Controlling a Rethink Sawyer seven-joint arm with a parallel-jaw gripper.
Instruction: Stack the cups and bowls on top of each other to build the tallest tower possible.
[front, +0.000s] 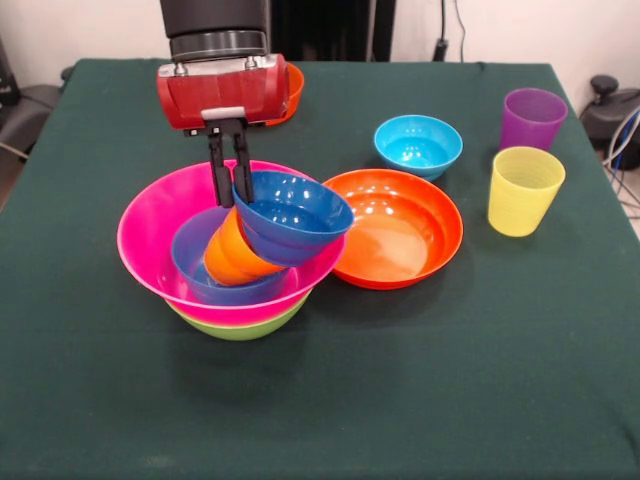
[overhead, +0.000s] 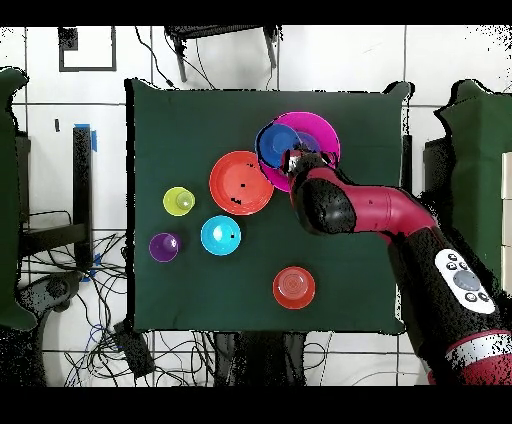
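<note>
1. While the red and black arm reaches down from the far side of the dark green cloth-covered table (front: 420, 400), its gripper (front: 230, 185) hangs over the tower (front: 235, 260); the two black fingers (front: 217, 165) stand narrow, pinched on the far rim of the tilted dark blue glossy plastic bowl (front: 295, 215).

2. The tower sits left of centre in the front view: a lime green round plastic bowl (front: 240, 327) at the base, the large pink glossy bowl (front: 150, 240) nested in it, a smaller blue bowl (front: 190, 265) inside that, and an orange tapered plastic cup (front: 235, 255) lying tilted under the dark blue bowl.

3. The wide, shallow orange plastic bowl (front: 395, 230) lies just beside the pink rim, on its right in the front view; whether the two touch cannot be told.

4. Behind it stands the small cyan round bowl (front: 418, 145); the translucent purple plastic tumbler (front: 532, 118) and translucent yellow plastic tumbler (front: 524, 190) stand upright near the right edge; a small orange bowl (front: 294, 90) sits near the far edge, partly behind the gripper.

5. The near half of the table is bare cloth, and the near-left corner lies open; the overhead view shows the tower (overhead: 300, 145) close to the table's top edge.

6. No brand, label or writing can be read.
</note>
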